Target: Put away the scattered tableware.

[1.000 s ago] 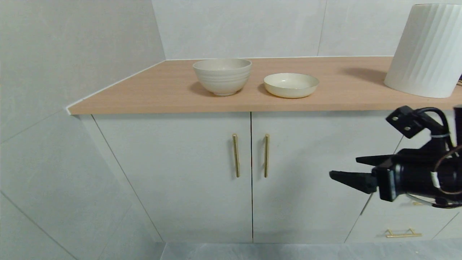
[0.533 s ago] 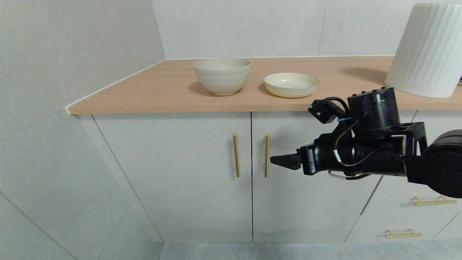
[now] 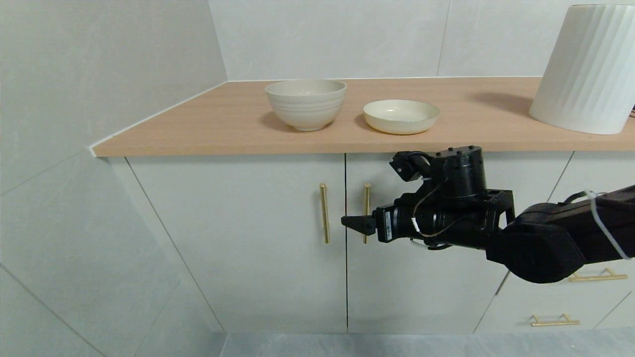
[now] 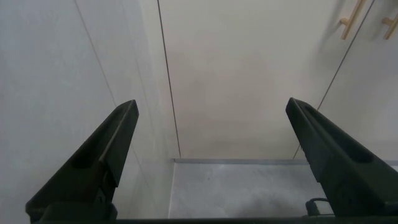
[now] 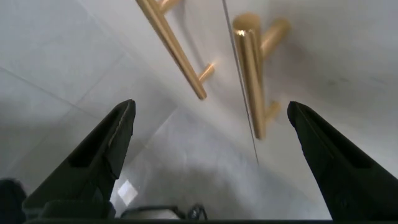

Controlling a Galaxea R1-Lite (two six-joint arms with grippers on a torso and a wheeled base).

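A deep cream bowl [image 3: 305, 104] and a shallow cream dish [image 3: 401, 116] stand side by side on the wooden countertop [image 3: 208, 129]. Below it are two white cabinet doors, each with an upright gold handle: the left door's handle [image 3: 324, 213] and the right door's handle [image 3: 366, 198]. My right gripper [image 3: 358, 224] hovers just in front of the right door's handle, at mid-height. Seen from the right wrist, the right gripper [image 5: 208, 155] is open, with both gold handles [image 5: 252, 81] close ahead between its spread fingers. My left gripper [image 4: 211, 155] is open and holds nothing, held back from the cabinet front, facing the left door.
A tall white ribbed shade [image 3: 585, 69] stands on the counter's right end. Drawers with gold pulls [image 3: 554, 321] lie to the lower right. A tiled wall [image 3: 74, 173] closes the left side. Grey floor [image 3: 397, 344] runs along the cabinet's base.
My right arm has swung left from the picture's right edge to the door handles. The gripper has turned so that it shows edge-on. Bowl and dish have not moved.
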